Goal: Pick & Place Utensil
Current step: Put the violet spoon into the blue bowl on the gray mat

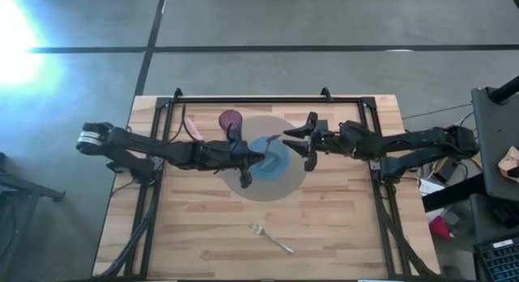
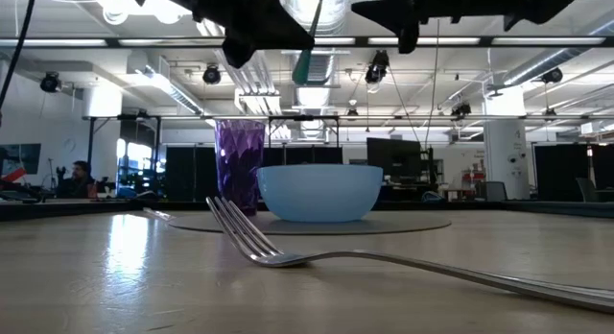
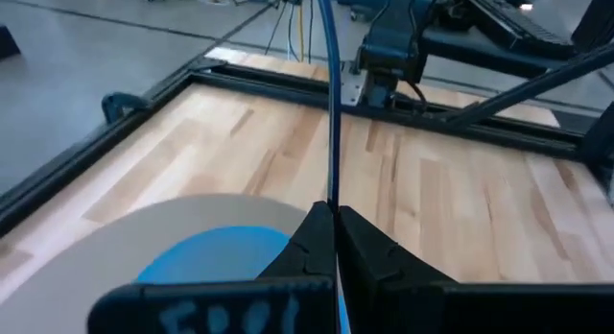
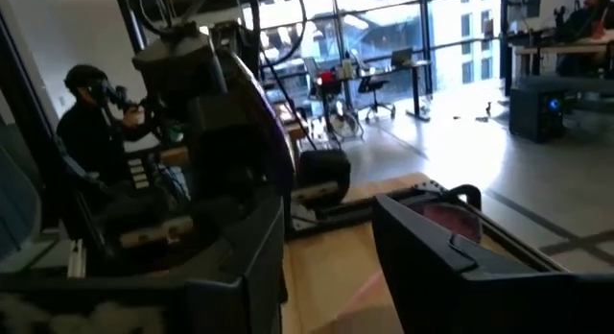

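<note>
Left end effector gripping a blue utensil above the blue bowl.
Right end effector partly open nearby; fork lies on the counter.

Light wooden bench with a black frame, round grey mat at its centre, silver fork lying alone near the front edge, pink item at the far left

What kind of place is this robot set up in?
Probably a robotics lab in an open-plan office: desk monitors and exposed ceiling ducts behind the wooden table, and a seated person nearby.
</note>
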